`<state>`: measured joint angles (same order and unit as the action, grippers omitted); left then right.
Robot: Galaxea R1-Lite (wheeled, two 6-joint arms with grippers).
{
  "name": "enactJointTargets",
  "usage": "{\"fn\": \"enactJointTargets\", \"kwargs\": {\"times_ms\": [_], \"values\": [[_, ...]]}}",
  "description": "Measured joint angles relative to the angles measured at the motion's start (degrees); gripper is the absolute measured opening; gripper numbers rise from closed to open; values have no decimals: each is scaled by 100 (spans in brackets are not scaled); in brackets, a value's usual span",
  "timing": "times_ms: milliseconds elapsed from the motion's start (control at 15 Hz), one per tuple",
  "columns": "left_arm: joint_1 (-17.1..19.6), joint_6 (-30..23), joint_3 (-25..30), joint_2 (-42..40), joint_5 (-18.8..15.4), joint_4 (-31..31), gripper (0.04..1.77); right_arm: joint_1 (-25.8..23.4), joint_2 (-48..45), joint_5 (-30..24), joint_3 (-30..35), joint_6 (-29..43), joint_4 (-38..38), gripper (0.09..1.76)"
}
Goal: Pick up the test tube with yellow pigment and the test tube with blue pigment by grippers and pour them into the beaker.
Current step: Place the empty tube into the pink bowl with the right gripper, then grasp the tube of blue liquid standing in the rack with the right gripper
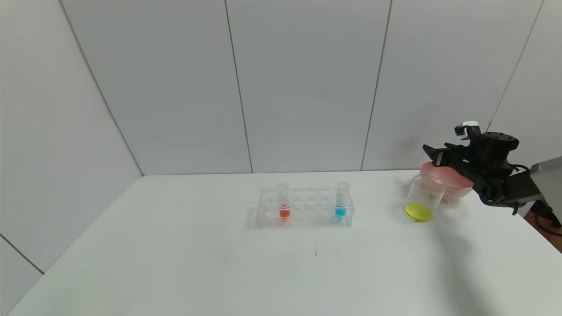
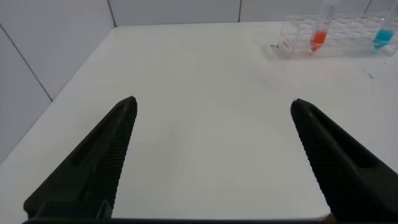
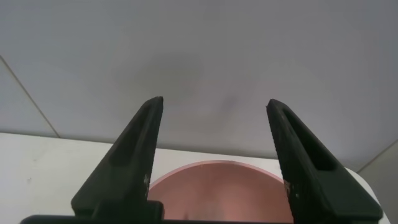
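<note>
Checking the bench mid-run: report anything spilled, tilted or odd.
No spill visible. The beaker stands upright with yellow liquid, beside the pink bowl. The rack holds only a red-orange tube and the blue tube, both upright.

No readable text, label, brand, number or sign shows on anything here.
</note>
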<state>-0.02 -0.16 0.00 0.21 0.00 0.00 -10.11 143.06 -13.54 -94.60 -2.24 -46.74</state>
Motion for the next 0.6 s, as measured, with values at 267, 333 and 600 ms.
{"fn": "enactJointTargets", "kwargs": {"times_ms": [267,333,600], "values": [[2,0,0,0,0,0,176,240,-268,172,227,9,-88,142],[2,0,0,0,0,0,176,347,-378,271,330,15,-91,146],[2,0,0,0,0,0,176,967,-877,953,800,77,-157,156]]}}
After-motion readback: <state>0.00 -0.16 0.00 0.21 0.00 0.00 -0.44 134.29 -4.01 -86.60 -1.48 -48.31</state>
